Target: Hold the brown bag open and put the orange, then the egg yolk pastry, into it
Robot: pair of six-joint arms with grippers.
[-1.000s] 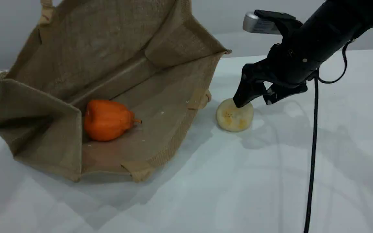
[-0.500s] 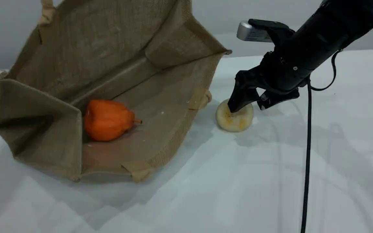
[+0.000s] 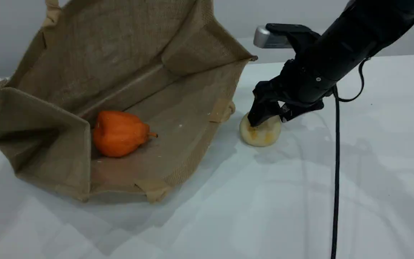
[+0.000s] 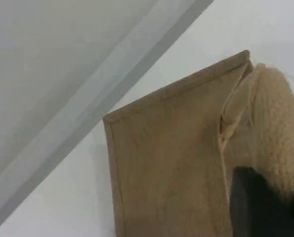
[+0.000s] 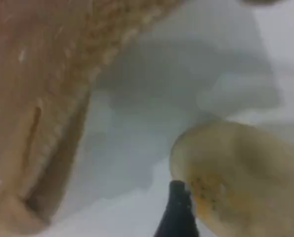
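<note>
Orange (image 3: 119, 133) bagged; right pincer (image 3: 268, 117) open astride the egg yolk pastry (image 3: 260, 132), must close; left pincer (image 4: 265, 205) clamps bag handle (image 4: 277, 133).

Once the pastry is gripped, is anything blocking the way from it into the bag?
Nothing visible blocks it. The egg yolk pastry lies on the table just right of the brown bag, whose open mouth faces it; only the low hemmed edge lies between. The orange sits deeper inside.

Slanted overview, two close wrist views
</note>
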